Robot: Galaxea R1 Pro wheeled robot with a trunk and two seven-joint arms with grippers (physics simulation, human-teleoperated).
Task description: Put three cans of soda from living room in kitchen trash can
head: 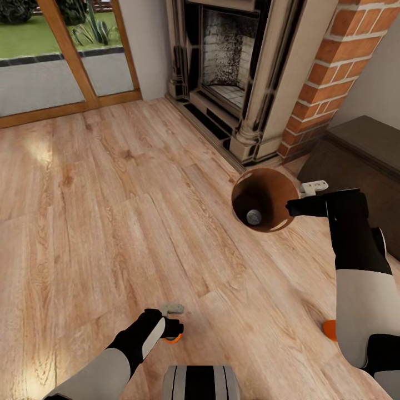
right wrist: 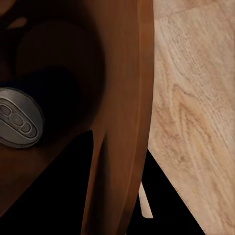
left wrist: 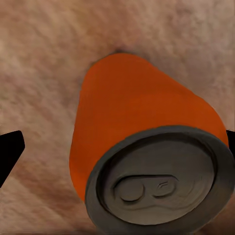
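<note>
- In the living room, the left gripper (head: 173, 322) hovers low over an orange soda can (left wrist: 142, 161) standing on the wood plank floor (head: 111, 211), fingers spread either side of it and not yet touching
- The right gripper (head: 294, 206) is clamped on the rim of the trash can (head: 276, 191), holding it above the floor near the fireplace (head: 233, 72) and brick column (head: 339, 66); one can's grey top (head: 254, 216) shows inside it
- Another orange can (head: 330, 330) peeks out beside the right arm
- Judged by looks, the can is light, rigid thin metal with a smooth, slippery wall; a grasp across mid-body, squeezed gently, seems safest
- The bin's interior is glossy copper-brown
</note>
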